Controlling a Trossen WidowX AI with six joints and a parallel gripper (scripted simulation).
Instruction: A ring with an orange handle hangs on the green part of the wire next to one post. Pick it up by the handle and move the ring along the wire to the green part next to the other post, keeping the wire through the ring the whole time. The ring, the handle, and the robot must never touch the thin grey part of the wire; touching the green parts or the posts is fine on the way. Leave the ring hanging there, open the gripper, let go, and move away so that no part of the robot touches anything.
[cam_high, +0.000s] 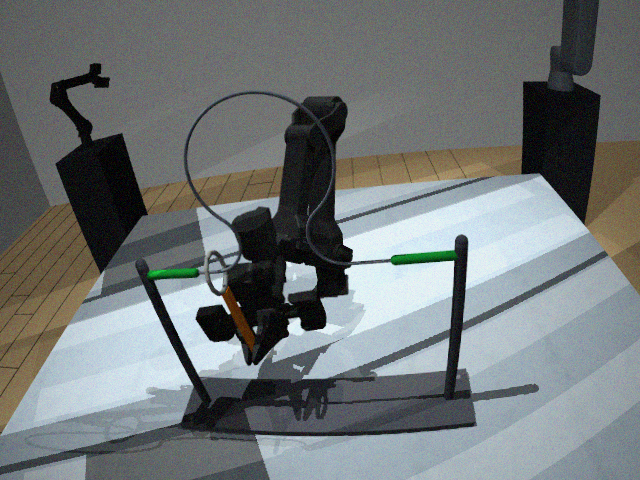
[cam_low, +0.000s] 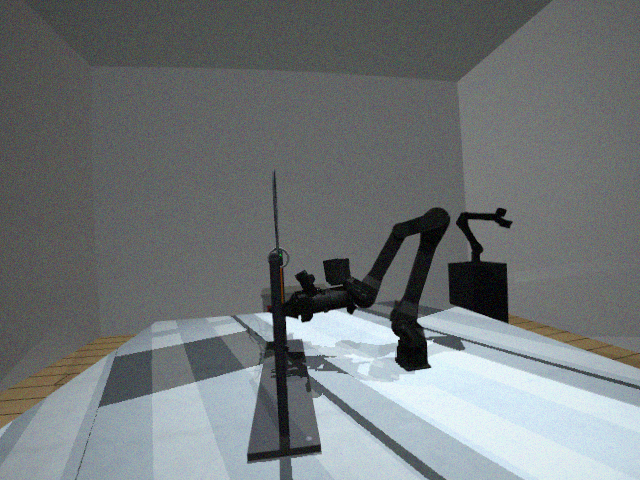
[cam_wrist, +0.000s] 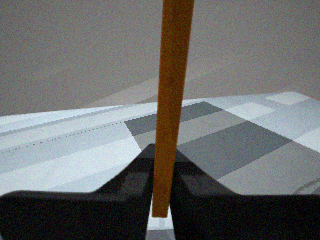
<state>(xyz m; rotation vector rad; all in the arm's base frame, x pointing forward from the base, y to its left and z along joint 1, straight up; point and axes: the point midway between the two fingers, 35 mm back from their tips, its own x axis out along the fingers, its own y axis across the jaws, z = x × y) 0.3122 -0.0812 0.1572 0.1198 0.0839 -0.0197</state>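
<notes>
Hand (cam_high: 256, 347) clamped tight on the low end of the orange handle (cam_high: 238, 316), likely to keep its bulk below the wire. Ring (cam_high: 215, 272) sits just past the left green part (cam_high: 173, 273), at the start of the grey wire (cam_high: 248, 155).

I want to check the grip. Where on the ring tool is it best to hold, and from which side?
Hold the orange handle near its lower end, as the gripper does now, coming from below the wire. The handle is a long flat strip hanging under the ring, so the fingers stay away from the grey wire.
</notes>
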